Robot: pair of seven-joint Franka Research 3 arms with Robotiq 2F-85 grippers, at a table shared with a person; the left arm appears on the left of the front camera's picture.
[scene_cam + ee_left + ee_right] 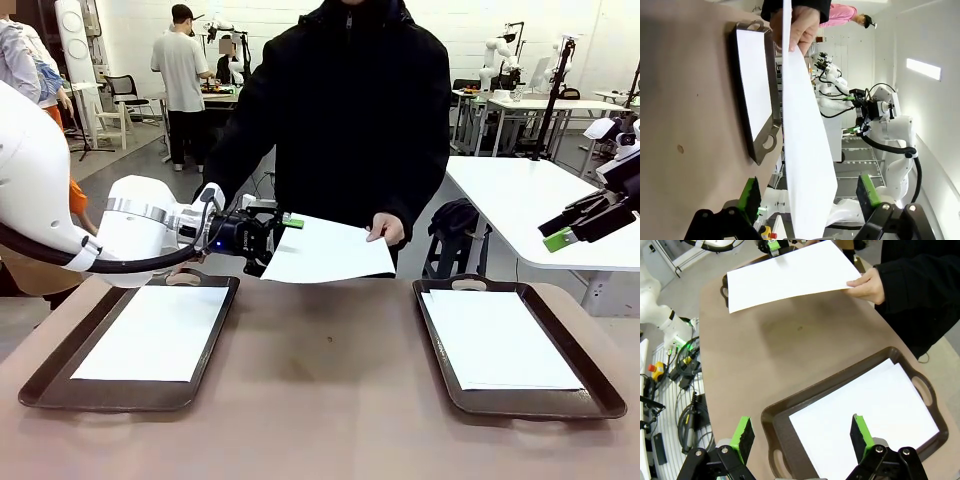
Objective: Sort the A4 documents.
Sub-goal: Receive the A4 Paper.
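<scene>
A person's hand (385,230) holds one white A4 sheet (325,250) flat above the table's far edge. My left gripper (280,238) is open at the sheet's left edge. In the left wrist view the sheet (807,150) runs edge-on between the two green pads (750,194), which stand well apart from it. Another sheet (150,332) lies in the left tray (30,390). One or more sheets (500,340) lie in the right tray (430,330). My right gripper (565,235) hangs open high at the right, above that tray (775,425).
The brown table (320,400) lies bare between the two dark trays. The person in a black jacket (350,110) stands at the far side. A white table (540,200) stands behind on the right.
</scene>
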